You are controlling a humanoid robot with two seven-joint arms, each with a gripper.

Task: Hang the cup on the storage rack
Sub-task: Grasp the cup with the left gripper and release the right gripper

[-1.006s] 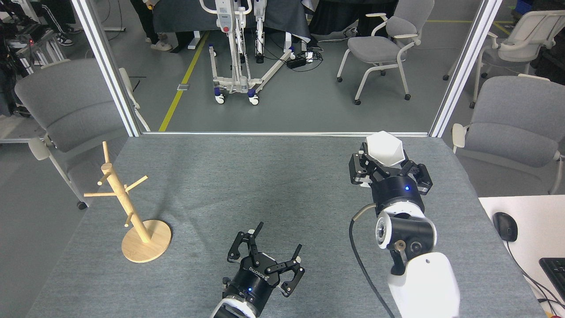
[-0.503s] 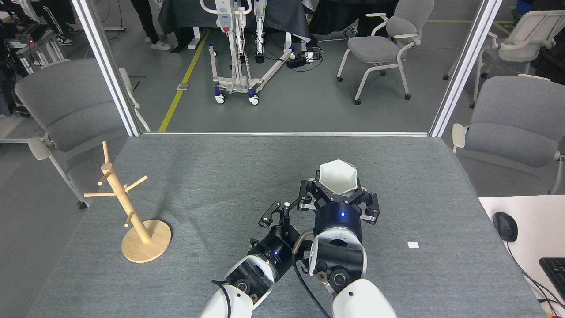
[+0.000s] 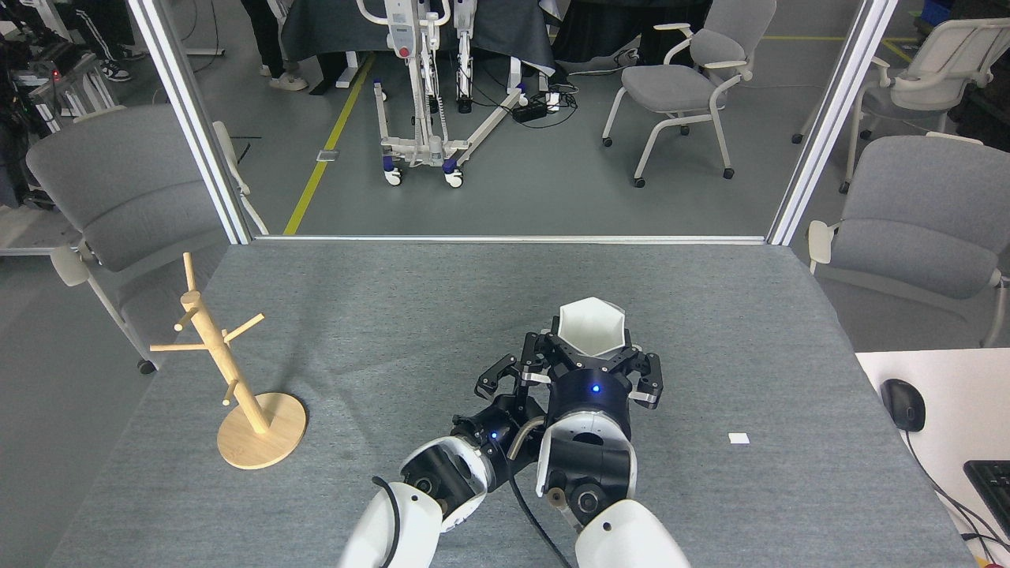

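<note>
The white cup (image 3: 592, 325) with a hexagonal rim stands mouth-up in my right gripper (image 3: 593, 353), which is shut on its lower body above the middle of the grey table (image 3: 379, 315). My left gripper (image 3: 511, 380) sits close against the right one's left side, its fingers spread open and empty, one of them partly hidden behind the right gripper. The wooden storage rack (image 3: 227, 371), a slanted post with thin pegs on a round base, stands at the table's left, well away from both grippers, with nothing hanging on it.
A small white scrap (image 3: 738, 438) lies on the table to the right. A white desk with a mouse (image 3: 906, 404) and a keyboard (image 3: 993, 483) adjoins the right edge. Grey chairs (image 3: 118, 197) flank the table on both sides.
My right gripper carried the cup from the far right to the table's middle, then slightly left. My left gripper rose and moved right, up against the right one.
</note>
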